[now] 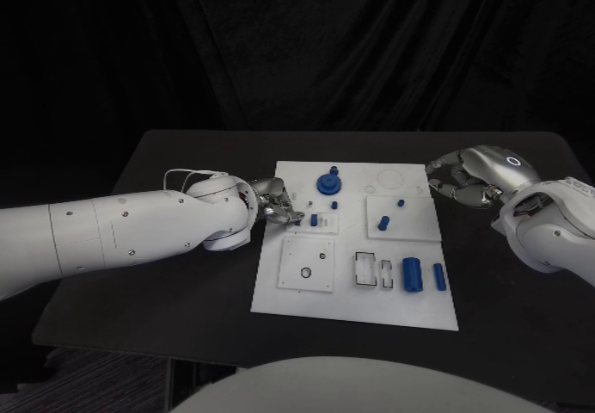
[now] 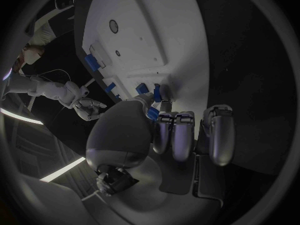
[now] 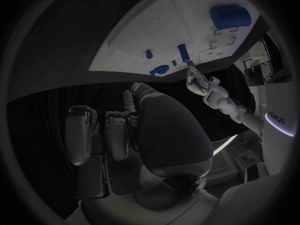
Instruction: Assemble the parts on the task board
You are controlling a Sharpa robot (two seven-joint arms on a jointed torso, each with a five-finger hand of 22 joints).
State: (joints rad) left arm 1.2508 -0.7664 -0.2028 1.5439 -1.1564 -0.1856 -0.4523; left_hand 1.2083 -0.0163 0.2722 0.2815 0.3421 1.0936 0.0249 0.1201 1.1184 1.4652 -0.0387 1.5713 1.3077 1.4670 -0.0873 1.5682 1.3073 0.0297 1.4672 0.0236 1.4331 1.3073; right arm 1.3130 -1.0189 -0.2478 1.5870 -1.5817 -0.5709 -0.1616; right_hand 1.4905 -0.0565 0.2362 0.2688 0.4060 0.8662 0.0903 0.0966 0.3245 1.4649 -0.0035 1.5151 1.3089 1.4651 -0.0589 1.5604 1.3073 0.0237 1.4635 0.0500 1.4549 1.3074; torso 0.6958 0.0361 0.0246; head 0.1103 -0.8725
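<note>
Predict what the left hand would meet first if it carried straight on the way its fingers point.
Probably the small blue part standing on the white board: the left hand points across the board's edge at it. Depth is unclear; it may already hold something blue.

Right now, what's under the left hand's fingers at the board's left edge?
The left hand is at the task board, its fingers around a small blue part. Another blue part sits just beside. Whatever board surface lies beneath the fingers is covered.
</note>
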